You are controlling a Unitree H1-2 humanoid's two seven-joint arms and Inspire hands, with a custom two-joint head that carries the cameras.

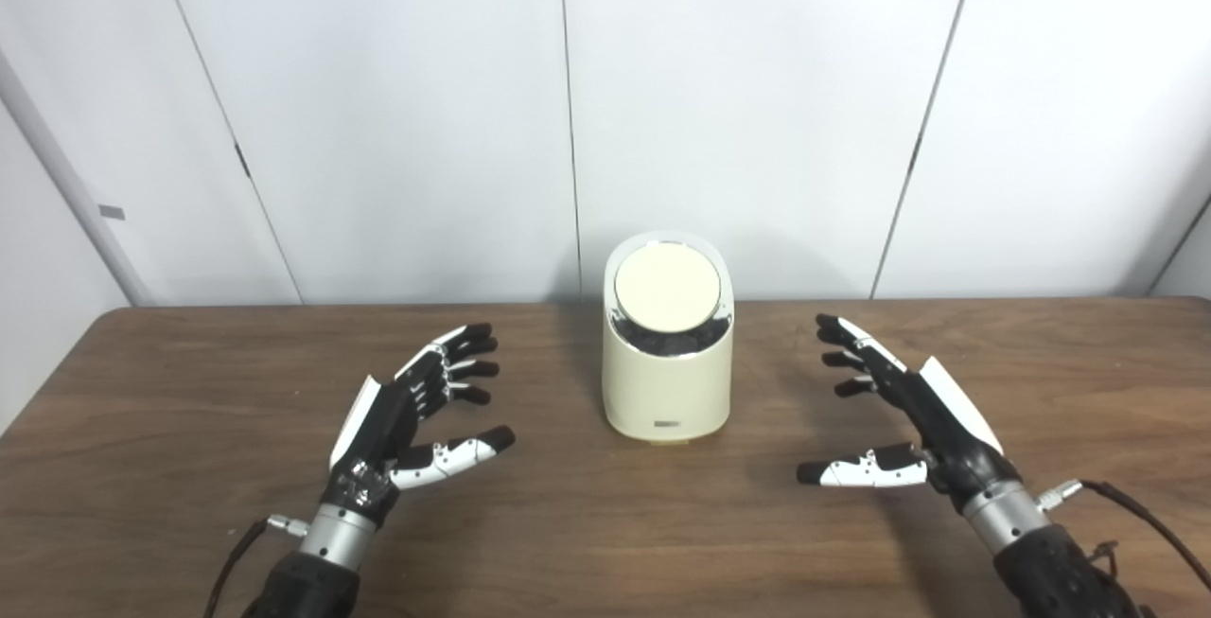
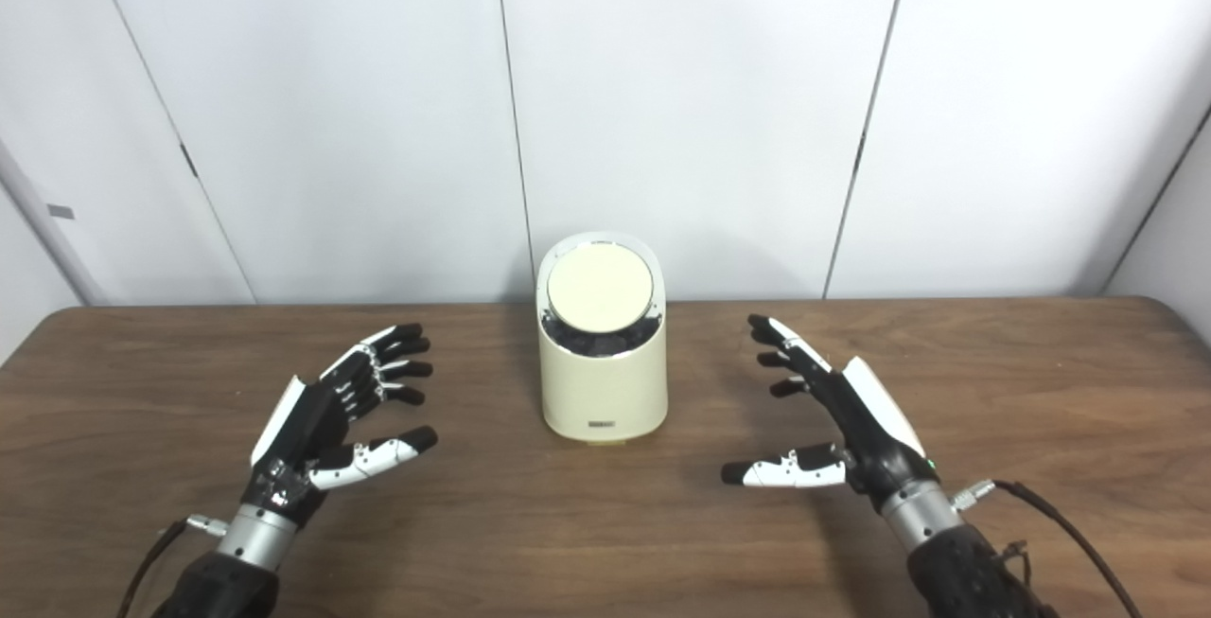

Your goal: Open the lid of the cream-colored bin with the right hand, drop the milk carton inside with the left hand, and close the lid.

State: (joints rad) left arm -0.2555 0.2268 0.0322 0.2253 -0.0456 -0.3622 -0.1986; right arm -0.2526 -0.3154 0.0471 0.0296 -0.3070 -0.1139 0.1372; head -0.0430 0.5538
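My left hand (image 1: 407,419) and right hand (image 1: 908,419) hover spread and empty either side of the bin (image 1: 667,353); its lid (image 1: 667,287) sits shut; I see no carton; I should bring my right fingertips onto the lid squarely.

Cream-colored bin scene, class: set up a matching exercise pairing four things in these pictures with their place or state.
Things:
1. cream-colored bin
2. lid
3. left hand
4. right hand

Places or states:
A. open, on the bin's right side
B. closed, round, tilted toward the camera
C. standing mid-table near the wall
D. open, on the bin's left side

Pairs: 1-C, 2-B, 3-D, 4-A
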